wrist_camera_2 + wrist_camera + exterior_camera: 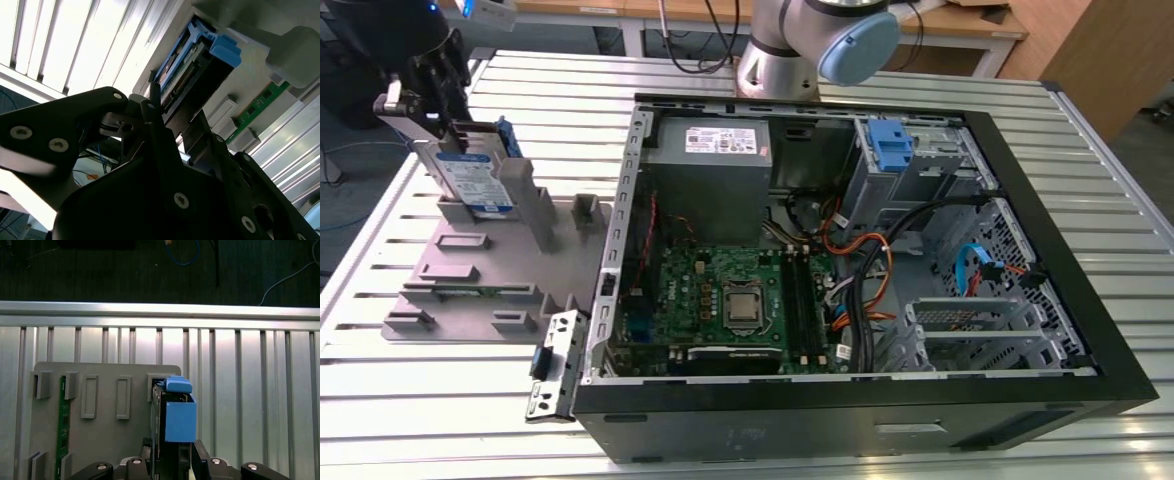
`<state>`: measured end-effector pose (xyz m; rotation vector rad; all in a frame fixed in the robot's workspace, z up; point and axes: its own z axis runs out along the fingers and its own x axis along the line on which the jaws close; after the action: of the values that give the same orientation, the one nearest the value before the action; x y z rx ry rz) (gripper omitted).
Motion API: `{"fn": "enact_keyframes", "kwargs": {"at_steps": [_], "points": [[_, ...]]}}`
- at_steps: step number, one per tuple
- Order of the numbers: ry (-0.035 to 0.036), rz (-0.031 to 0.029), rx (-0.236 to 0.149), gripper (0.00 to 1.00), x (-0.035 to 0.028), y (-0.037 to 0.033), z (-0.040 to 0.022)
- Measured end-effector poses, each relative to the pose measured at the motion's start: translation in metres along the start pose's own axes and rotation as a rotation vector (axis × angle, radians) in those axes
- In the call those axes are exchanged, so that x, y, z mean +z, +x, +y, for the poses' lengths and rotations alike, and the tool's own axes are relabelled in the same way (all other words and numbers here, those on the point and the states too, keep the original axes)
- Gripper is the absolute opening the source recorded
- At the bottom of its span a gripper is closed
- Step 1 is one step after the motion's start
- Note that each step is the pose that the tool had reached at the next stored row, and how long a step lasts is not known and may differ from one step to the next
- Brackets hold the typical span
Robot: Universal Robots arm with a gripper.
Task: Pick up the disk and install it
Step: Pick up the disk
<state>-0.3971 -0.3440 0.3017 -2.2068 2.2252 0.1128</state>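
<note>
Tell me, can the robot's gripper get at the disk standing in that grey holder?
Probably yes. The gripper is right at the upper end of the disk, which stands upright in the grey holder, and nothing lies between them.

Bright, even light; white glare on the slatted table (65,45)

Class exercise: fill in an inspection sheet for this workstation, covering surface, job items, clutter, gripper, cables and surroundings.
Surface: slatted metal table.
Job's things: the disk stands upright in the grey holder tray, outside the open computer case.
Clutter: green memory module in the tray; dark bracket beside the case.
Gripper: the gripper is at the disk's upper end; its grip cannot be judged.
Cables: orange, black and blue cables inside the case.
Surroundings: wooden desks behind the table.
</note>
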Motion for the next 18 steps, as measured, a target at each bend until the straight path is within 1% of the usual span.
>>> {"fn": "enact_keyframes", "kwargs": {"at_steps": [5,18], "points": [[0.0001,0.0000,0.000,0.44,0.0000,0.0000,-0.0013],[-0.0001,0.0000,0.000,0.44,-0.0004,0.0005,-0.0014]]}}
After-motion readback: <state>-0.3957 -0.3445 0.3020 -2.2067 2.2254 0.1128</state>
